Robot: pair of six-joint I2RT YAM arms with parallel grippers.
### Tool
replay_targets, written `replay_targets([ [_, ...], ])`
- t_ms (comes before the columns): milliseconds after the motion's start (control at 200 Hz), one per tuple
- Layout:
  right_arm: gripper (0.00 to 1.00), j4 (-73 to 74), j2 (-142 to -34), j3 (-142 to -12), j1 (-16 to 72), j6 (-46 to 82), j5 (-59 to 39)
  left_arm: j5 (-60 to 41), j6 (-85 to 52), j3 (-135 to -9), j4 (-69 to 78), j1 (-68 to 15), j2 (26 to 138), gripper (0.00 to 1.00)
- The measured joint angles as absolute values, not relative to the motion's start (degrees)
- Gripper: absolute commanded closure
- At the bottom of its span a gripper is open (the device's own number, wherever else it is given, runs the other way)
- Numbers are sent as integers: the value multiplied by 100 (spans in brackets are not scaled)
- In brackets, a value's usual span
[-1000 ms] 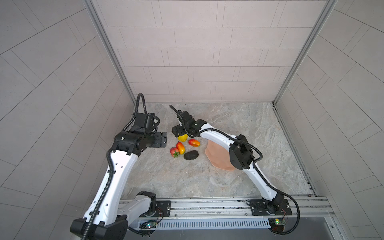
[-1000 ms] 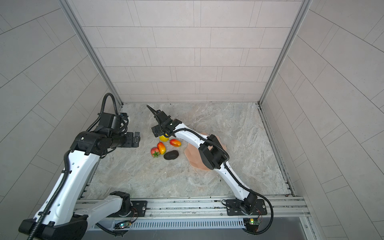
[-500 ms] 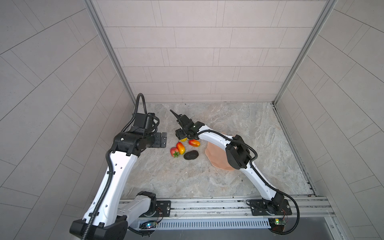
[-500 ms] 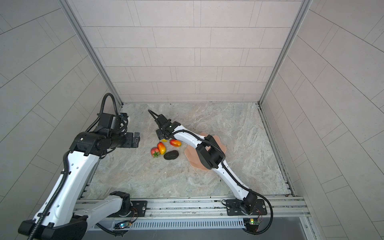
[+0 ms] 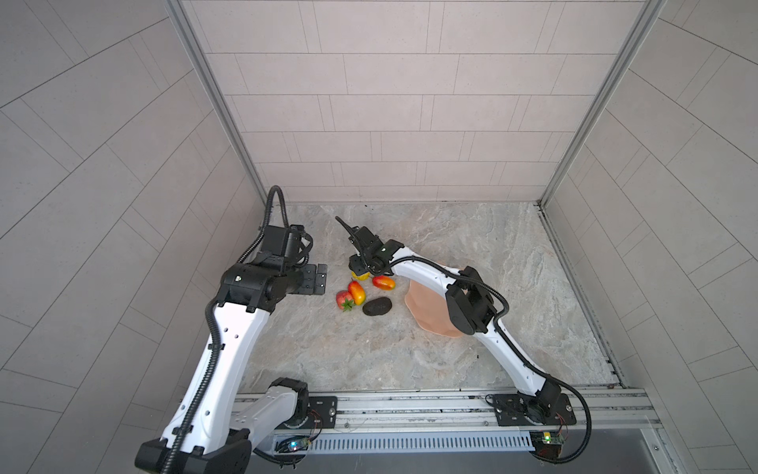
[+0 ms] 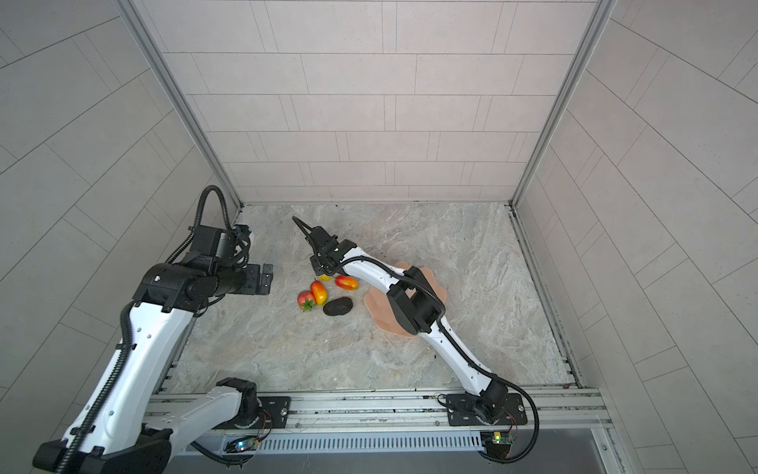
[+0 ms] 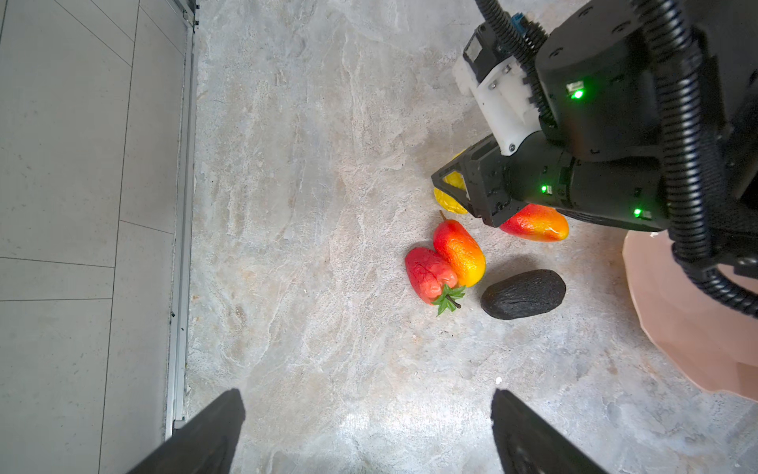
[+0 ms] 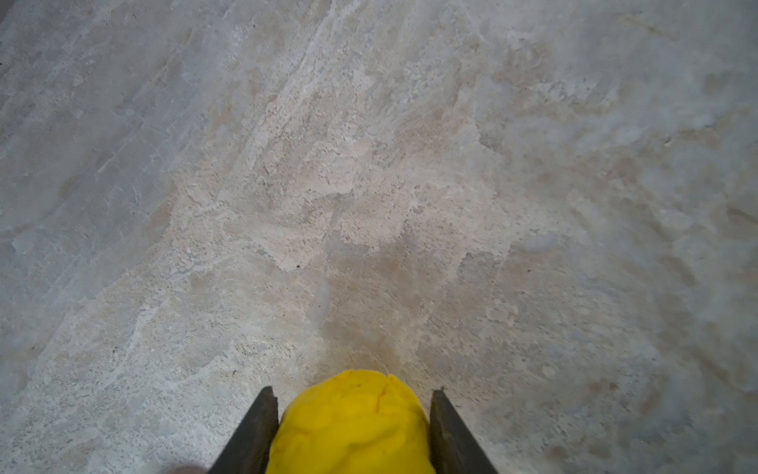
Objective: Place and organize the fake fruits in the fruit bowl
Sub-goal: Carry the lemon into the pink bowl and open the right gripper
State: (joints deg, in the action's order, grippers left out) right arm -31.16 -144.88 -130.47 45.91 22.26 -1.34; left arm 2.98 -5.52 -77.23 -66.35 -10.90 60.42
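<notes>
Now the right jaws are closed against both sides of the bumpy yellow fruit [image 8: 352, 422], with a dark finger [image 8: 262, 431] pressed on each flank in the right wrist view. Whether it rests on the table [image 5: 369, 361] or is just clear of it I cannot tell. In both top views this fruit [image 5: 360, 277] sits at 12 o'clock of the fruit group, mostly hidden under the jaws. One mango [image 5: 384, 282] lies just beside it at 3 o'clock. A second mango [image 5: 357, 292] lies at 6 o'clock of the yellow fruit, touching the strawberry [image 5: 343, 298] at its 8 o'clock. The black avocado [image 5: 377, 306] lies apart from them, at 4 o'clock of that mango. The pink bowl [image 5: 426, 312] stands on the table at 3 o'clock of the avocado, partly covered by the right arm [image 5: 467, 303]; all five fruits are outside it. The left jaws are wide open and empty, at 9 o'clock of the fruits and apart from them, their fingers [image 7: 205, 435] over bare table.
</notes>
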Motion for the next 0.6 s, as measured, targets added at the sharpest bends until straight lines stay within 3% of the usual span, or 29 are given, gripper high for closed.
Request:
replay_targets([
  [395,73,-3341,-13082,-12951,4595,1614,-222,305,-554,-7723,-6635,-1090,6047,0],
  [601,73,-3015,-11229,-11043,4545,1280,-34,305,-554,-7719,-6632,-1090,6049,0],
])
